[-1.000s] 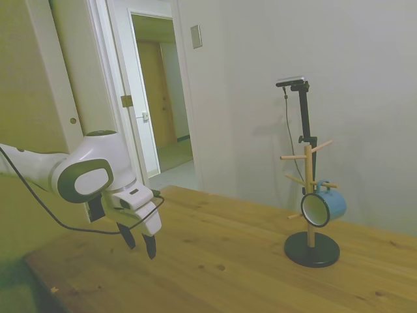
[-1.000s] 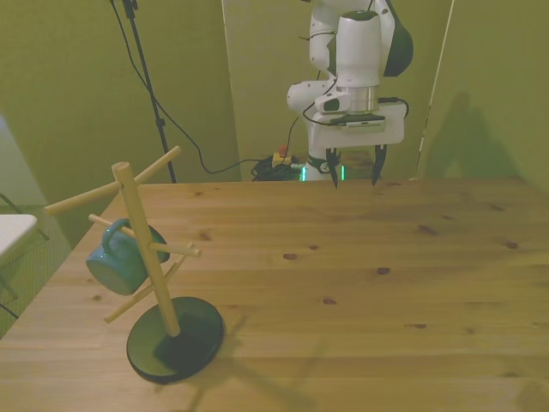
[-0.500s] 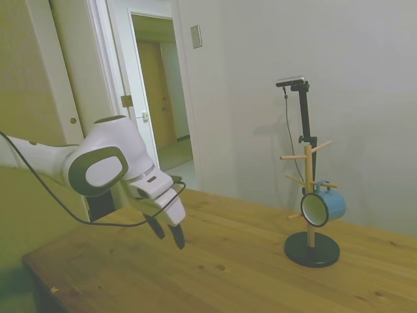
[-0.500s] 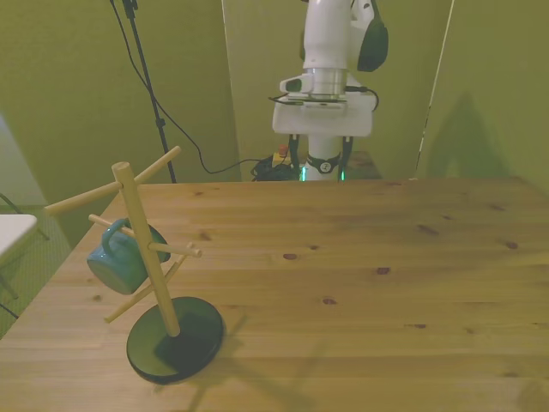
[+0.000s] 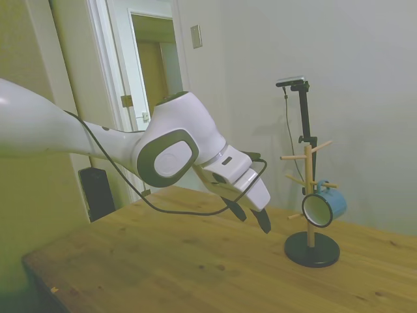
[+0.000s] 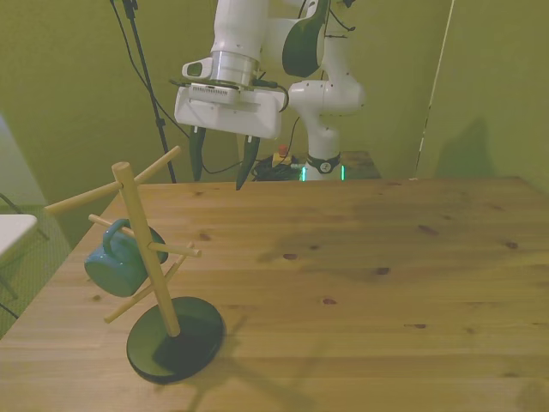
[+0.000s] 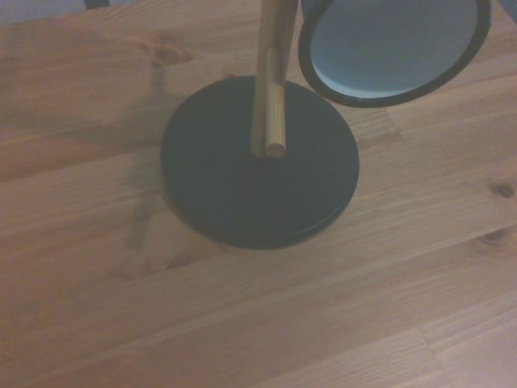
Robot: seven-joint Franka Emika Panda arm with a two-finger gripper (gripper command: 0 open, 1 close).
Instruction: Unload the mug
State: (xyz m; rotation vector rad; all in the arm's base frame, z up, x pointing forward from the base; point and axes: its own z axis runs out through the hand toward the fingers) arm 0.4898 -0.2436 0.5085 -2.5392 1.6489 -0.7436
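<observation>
My jaws [image 6: 220, 168] are hanging spread and empty above the knotty pine plank surface [image 6: 360, 283]. The small teal enamel mug [image 6: 119, 260], whitish inside with a dark rim, is hanging by its loop handle on a peg of the pale wooden dowel mug tree with a round black base [image 6: 175, 337]. Green-tinted walls are surrounding me.

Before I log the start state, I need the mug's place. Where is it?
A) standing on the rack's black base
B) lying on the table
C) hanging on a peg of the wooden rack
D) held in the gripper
C: the mug hangs by its handle on a peg of the wooden rack, above the table; the gripper is apart from it.
</observation>
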